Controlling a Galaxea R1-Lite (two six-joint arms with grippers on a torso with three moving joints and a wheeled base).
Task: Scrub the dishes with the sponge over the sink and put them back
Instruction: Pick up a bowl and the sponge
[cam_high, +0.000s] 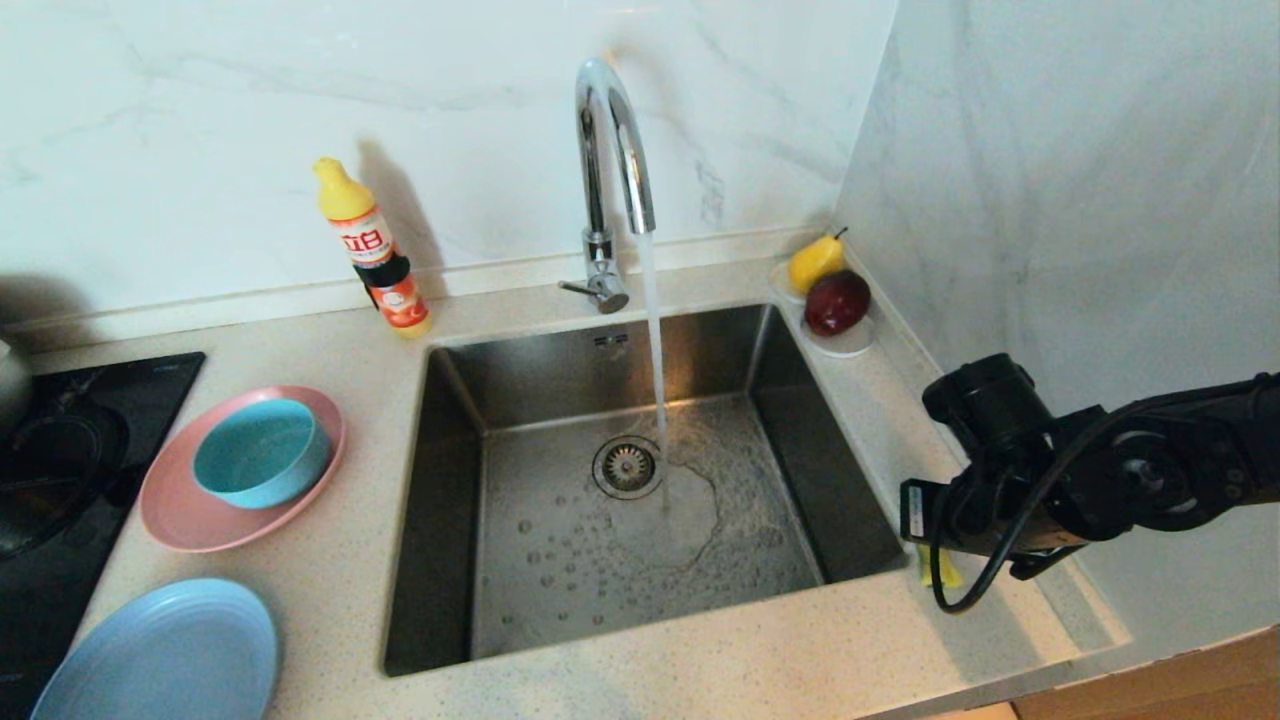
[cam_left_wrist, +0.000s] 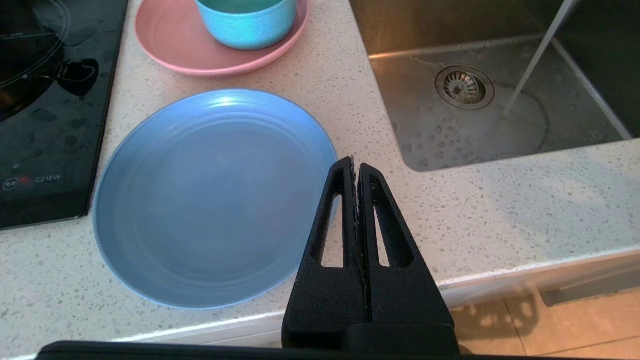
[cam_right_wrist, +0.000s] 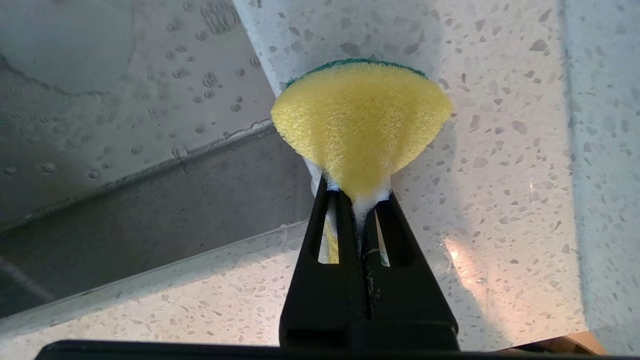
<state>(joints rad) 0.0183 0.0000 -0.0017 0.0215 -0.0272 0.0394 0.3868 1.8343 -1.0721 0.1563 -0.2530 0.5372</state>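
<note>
Speckled cream countertop (cam_high: 330, 590) under white marble walls (cam_high: 200, 120), right end effector (cam_right_wrist: 357, 200) clamped on sponge (cam_right_wrist: 360, 120) beside sink (cam_high: 800, 400).

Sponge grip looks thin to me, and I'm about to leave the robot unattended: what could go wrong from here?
1. The right gripper pinches only the narrow end of the sponge, squeezed to foam; it might slip or twist out during scrubbing.
2. The tap is running into the sink; a plate held under the stream could splash the counter.
3. The bowl sits on the pink plate; lifting the plate first could tip it.
</note>
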